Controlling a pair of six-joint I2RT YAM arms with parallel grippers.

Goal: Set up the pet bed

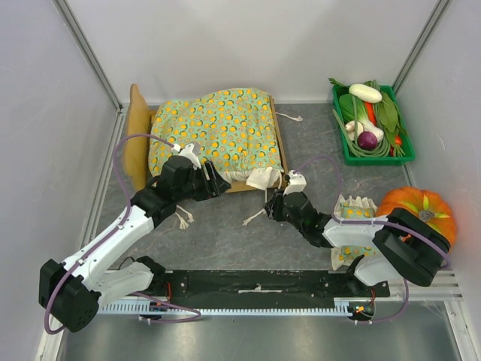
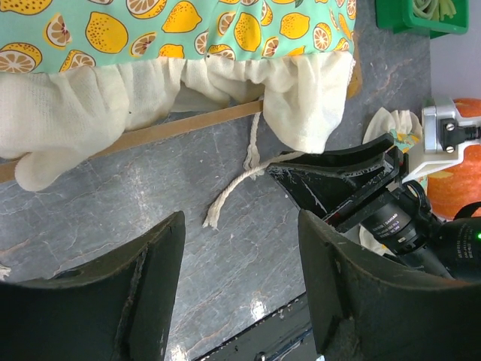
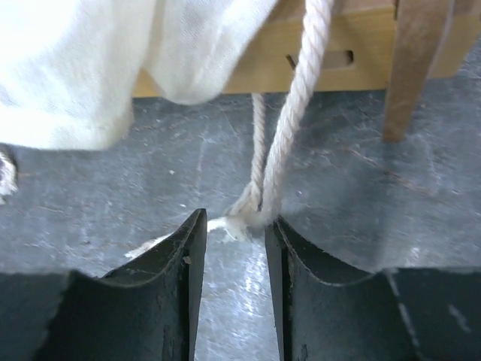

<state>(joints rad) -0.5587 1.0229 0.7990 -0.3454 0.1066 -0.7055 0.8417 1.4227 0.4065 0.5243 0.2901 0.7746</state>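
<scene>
Pet bed at your 11 o'clock, both pincers along its near edge.
The pet bed (image 1: 137,129) sits on the table (image 1: 225,241) under a lemon-print blanket (image 1: 214,131). Your left pincer (image 2: 240,222) stands wide and empty at the bed's 6 o'clock edge. Your right pincer (image 3: 234,219), by the 5 o'clock corner, shows a narrow gap, with the knot of a white cord (image 3: 297,98) lying right at its tips.

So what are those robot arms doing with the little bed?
They are making up a small pet bed. A lemon-print blanket already lies over it. The right gripper is open around a white cord trailing from the blanket's front edge. The left gripper hovers open nearby, holding nothing.
</scene>
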